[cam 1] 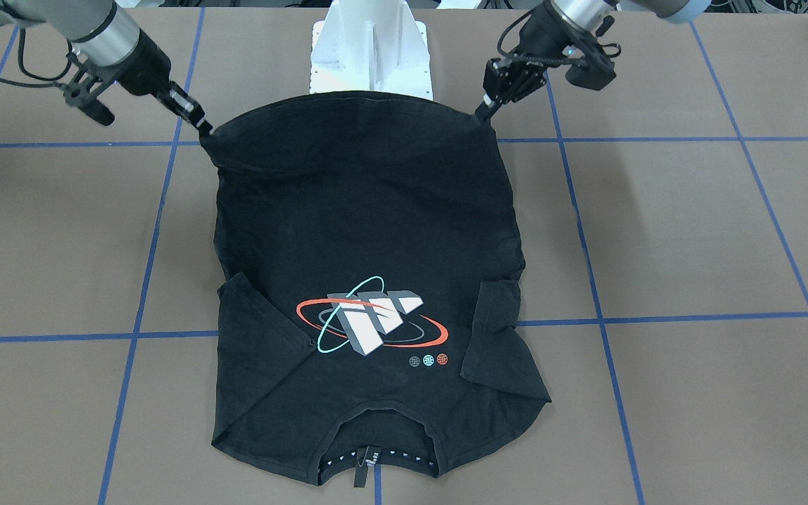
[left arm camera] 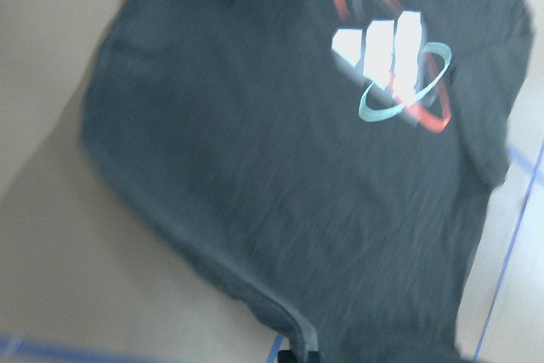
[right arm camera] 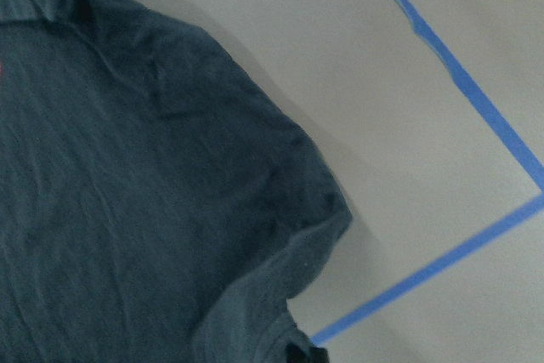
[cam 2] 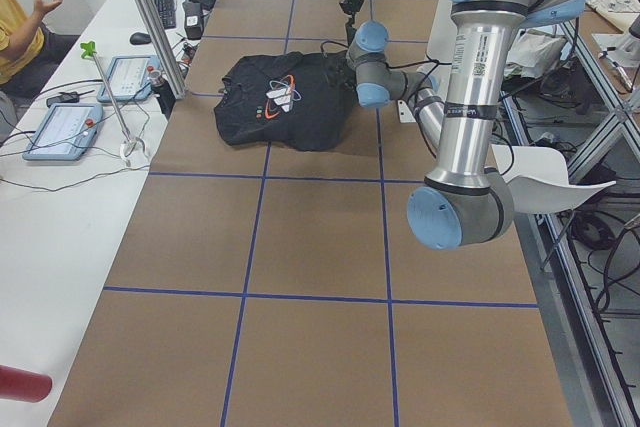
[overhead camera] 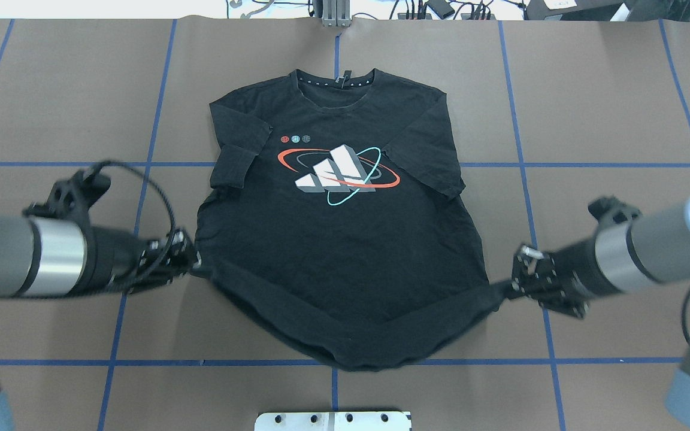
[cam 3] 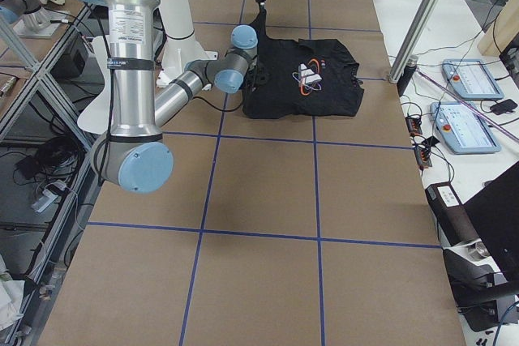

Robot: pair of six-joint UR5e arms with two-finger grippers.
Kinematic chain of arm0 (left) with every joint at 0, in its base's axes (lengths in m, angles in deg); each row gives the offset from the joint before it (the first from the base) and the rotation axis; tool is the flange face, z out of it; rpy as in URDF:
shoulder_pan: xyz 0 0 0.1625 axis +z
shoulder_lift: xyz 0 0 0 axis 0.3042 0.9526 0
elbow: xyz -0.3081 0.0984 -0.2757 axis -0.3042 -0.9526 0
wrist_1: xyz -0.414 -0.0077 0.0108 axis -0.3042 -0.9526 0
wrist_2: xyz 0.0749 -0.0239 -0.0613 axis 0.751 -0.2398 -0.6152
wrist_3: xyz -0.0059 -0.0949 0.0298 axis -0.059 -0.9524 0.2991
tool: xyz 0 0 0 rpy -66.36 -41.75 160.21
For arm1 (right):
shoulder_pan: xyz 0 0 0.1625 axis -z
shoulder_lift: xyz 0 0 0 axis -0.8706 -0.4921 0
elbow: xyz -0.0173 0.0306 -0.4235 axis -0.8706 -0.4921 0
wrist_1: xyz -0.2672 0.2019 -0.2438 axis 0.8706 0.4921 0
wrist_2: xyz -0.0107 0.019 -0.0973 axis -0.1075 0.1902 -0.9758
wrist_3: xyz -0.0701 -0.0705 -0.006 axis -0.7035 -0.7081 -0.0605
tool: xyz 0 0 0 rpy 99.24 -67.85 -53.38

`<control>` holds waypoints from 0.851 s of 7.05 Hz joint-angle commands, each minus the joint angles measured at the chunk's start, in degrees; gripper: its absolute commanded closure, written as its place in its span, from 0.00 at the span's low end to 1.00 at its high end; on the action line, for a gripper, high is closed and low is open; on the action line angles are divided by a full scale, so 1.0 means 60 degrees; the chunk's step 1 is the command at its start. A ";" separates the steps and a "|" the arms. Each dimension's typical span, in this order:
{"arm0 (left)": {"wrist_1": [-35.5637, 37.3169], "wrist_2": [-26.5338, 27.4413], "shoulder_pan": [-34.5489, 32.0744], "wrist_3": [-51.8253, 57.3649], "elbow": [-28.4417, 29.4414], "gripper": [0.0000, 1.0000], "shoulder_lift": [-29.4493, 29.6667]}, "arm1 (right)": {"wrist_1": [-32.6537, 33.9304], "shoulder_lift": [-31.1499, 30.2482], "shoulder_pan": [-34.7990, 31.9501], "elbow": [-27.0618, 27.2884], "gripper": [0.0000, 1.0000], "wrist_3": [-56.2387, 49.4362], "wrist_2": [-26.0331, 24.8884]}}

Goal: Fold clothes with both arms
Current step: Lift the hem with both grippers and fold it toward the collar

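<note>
The black T-shirt lies graphic side up on the brown table, its collar at the far side from the robot and both sleeves folded in over the chest. My left gripper is shut on the near left hem corner. My right gripper is shut on the near right hem corner. The hem between them is raised and sags in the middle. In the front-facing view the left gripper is on the right and the right gripper on the left. The left wrist view shows the shirt's graphic.
The white mounting base stands just behind the raised hem. Blue tape lines grid the table. A side bench with tablets and cables runs along the far edge, with a person seated there. A metal post stands at the bench.
</note>
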 commanded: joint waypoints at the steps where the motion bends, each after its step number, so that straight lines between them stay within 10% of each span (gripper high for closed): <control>1: -0.0030 -0.0091 -0.1516 0.0478 0.1393 1.00 0.0941 | 0.1479 0.2031 -0.1575 -0.1692 1.00 -0.1511 0.0448; 6: -0.1374 -0.0340 -0.2883 0.1241 0.4132 1.00 0.1687 | 0.2394 0.4479 -0.3002 -0.4620 1.00 -0.2869 0.0260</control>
